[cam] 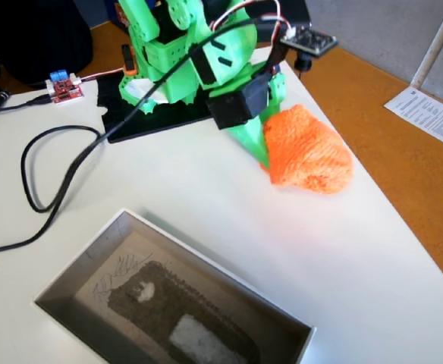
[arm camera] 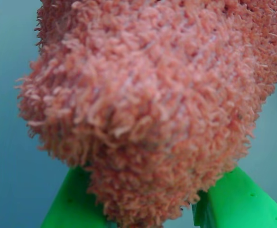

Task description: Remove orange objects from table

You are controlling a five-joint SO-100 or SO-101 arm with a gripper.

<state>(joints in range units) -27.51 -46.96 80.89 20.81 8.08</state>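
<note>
The orange knitted cloth bundle fills most of the wrist view, fuzzy and lumpy. My green gripper is shut on its left end in the fixed view. In the wrist view the gripper shows only as two green fingers at the bottom, with the cloth pressed between them. The bundle hangs at or just above the white table, near its right edge. I cannot tell whether it touches the top.
A grey open box with a white rim stands at the front of the table. A red circuit board and black cables lie at the left. The arm's black base plate is behind. A paper sheet lies on the orange-brown floor.
</note>
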